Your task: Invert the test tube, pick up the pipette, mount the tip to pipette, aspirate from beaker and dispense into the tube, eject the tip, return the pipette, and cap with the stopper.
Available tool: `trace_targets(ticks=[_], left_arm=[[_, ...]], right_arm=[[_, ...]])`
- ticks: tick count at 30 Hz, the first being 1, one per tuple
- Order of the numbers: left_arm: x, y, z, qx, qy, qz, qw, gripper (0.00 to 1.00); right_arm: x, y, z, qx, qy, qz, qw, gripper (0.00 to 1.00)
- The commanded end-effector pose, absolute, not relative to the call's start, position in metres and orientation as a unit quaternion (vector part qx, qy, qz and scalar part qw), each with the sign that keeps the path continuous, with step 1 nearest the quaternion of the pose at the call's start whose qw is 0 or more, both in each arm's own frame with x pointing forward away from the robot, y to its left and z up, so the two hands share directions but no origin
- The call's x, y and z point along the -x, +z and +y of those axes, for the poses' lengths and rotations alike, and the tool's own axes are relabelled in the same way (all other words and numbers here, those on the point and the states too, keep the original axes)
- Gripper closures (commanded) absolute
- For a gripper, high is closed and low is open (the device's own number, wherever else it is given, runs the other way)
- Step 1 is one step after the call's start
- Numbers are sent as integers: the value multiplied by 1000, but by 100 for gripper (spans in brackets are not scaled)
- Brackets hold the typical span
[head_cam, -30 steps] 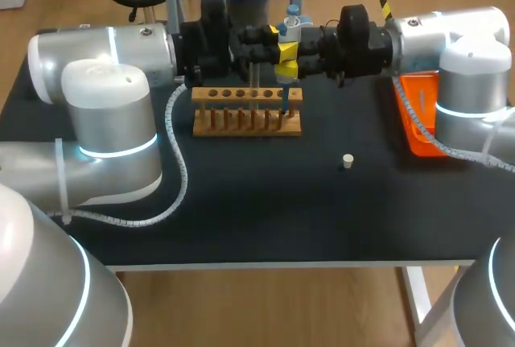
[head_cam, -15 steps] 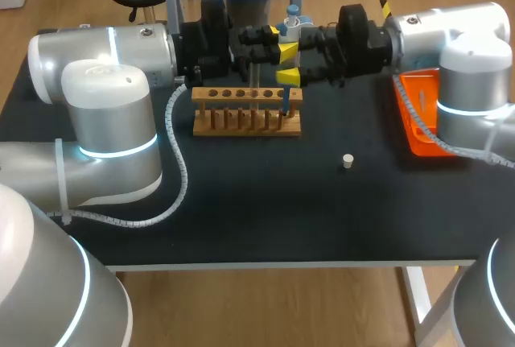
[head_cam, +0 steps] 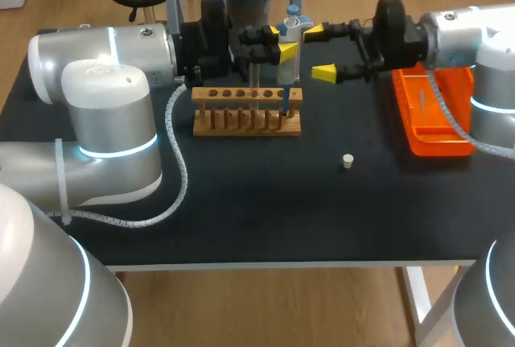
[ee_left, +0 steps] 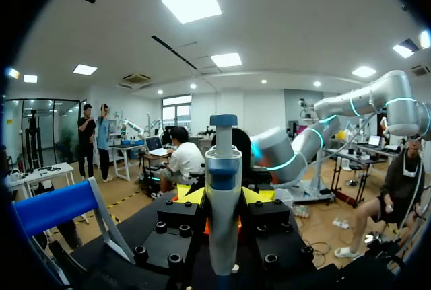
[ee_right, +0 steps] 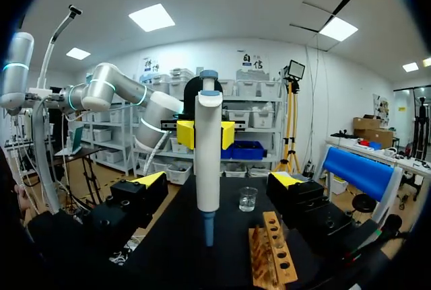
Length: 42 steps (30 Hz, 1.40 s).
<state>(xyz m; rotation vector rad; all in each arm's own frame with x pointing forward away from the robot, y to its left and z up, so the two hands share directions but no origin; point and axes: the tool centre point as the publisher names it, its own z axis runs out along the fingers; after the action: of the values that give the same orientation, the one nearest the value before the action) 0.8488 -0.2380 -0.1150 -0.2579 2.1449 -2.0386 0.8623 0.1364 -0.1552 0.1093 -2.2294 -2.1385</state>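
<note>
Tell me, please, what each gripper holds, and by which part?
The left gripper holds the pipette by its white body, just below the blue band; the right gripper is open, holding nothing.

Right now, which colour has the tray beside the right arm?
Bright orange; the tray shows best in the head view.

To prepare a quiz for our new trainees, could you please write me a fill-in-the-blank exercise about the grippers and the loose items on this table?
1. The left gripper is shut on the ___.
2. The right gripper, beside it, has its fingers ___.
3. The small white ___ lies on the table, in front of the wooden rack.

Missing words: pipette; open; stopper.
</note>
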Motion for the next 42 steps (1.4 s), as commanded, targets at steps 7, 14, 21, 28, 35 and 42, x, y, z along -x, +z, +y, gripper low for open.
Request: trace_targets(ticks=[7, 14, 21, 28, 35, 42], left_arm=[[-849, -116, -240, 87, -685, 718, 88, 100], [-849, -116, -240, 87, -685, 718, 88, 100], [-849, -116, -240, 87, -685, 718, 88, 100], [-849, -116, -240, 87, -685, 718, 88, 100], [-849, -116, -240, 87, -685, 718, 88, 100], [-849, -116, -240, 87, -685, 718, 88, 100]], right_arm=[[-897, -162, 120, 10, -678, -735, 9, 0], [-932, -162, 130, 26, -669, -743, -9, 0], [-968, -158, 143, 38, -657, -752, -33, 0], [-1003, -154, 158, 47, -644, -762, -51, 0], [-1028, -157, 169, 61, -629, -772, -66, 0], [-1049, -163, 178, 80, -616, -779, -80, 0]])
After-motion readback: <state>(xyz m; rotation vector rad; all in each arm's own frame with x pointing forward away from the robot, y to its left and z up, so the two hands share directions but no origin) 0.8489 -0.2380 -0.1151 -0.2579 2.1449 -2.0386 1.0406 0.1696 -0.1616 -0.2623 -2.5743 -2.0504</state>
